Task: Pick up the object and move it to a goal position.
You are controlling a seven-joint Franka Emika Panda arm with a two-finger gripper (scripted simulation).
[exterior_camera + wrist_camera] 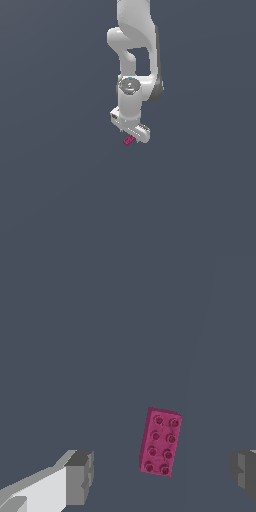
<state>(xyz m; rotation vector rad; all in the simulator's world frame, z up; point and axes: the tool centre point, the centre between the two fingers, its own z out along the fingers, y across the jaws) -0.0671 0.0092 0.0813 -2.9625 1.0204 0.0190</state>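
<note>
I see the white two-fingered gripper (pixel 162 476) spread wide, grasping nothing; the small magenta-pink studded rectangular block (pixel 160 442) lies between its fingers, untouched.

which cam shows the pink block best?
Wrist view. The magenta-pink block fills a good part of the frame, with its two rows of studs clear, lying between the open gripper fingers, untouched. In the exterior view the block is a tiny sliver peeking out beside the gripper, without detail.
</note>
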